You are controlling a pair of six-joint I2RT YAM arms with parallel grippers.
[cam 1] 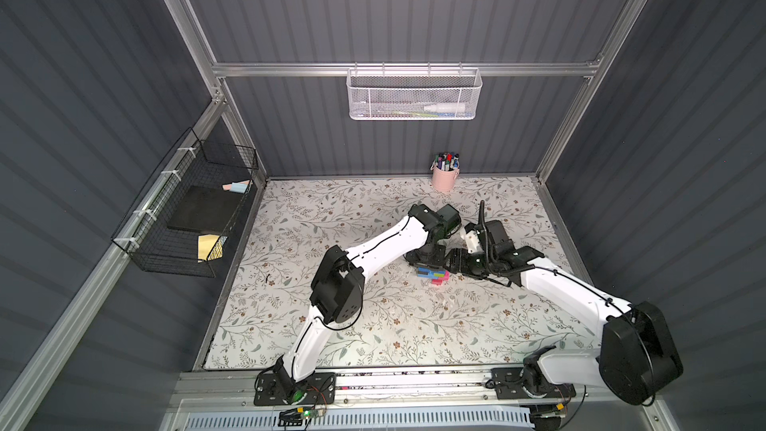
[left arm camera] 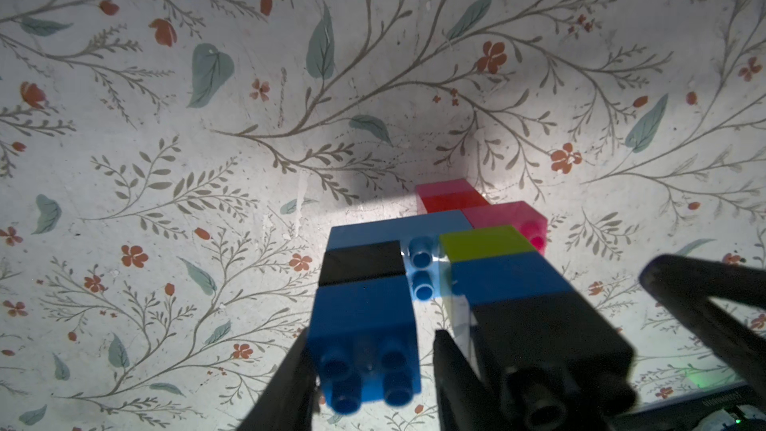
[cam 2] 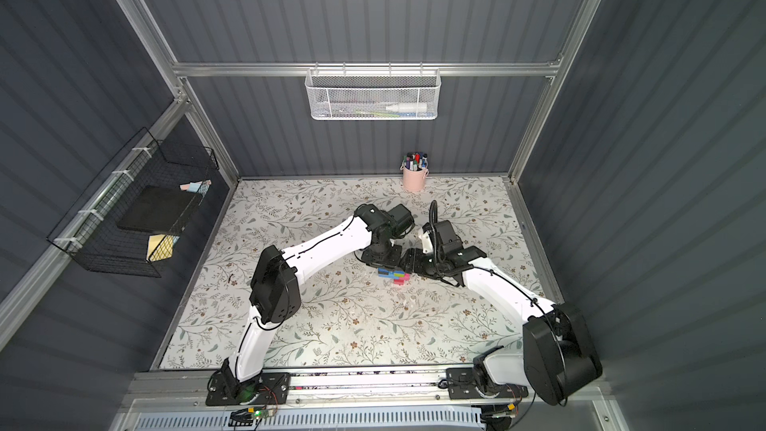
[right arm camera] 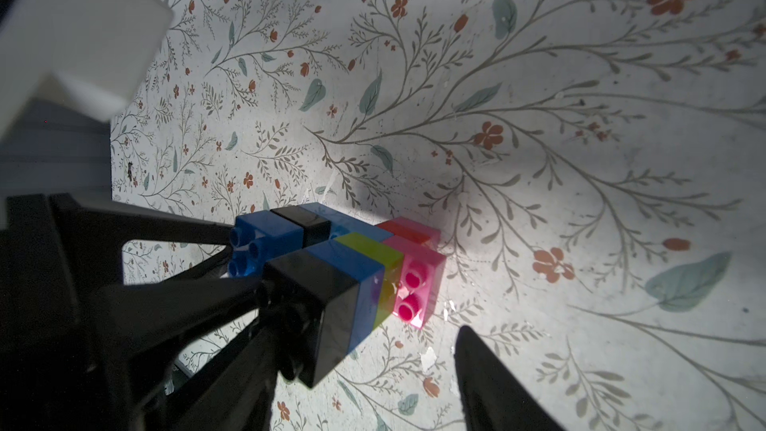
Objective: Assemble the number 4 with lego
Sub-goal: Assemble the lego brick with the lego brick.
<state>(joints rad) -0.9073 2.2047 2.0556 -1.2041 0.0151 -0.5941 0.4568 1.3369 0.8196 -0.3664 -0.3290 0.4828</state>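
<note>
Left wrist view: left end effector (left arm camera: 371, 337) and right end effector (right arm camera: 373, 325) gape open around my light-looking, hard number 4 (left arm camera: 489, 279), so I'd pinch its flat sides.

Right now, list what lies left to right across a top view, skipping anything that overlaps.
From the left: black wire basket on the wall, black elbow housing of the left arm, flat multicoloured lego number 4, black elbow housing of the right arm.

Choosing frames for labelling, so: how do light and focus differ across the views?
Left wrist view: black fingers blurred, dark shadow beyond the multicoloured lego brick figure. Right wrist view: bright pool around the figure, dimmer corners. Both top views: even light, figure tiny.
</note>
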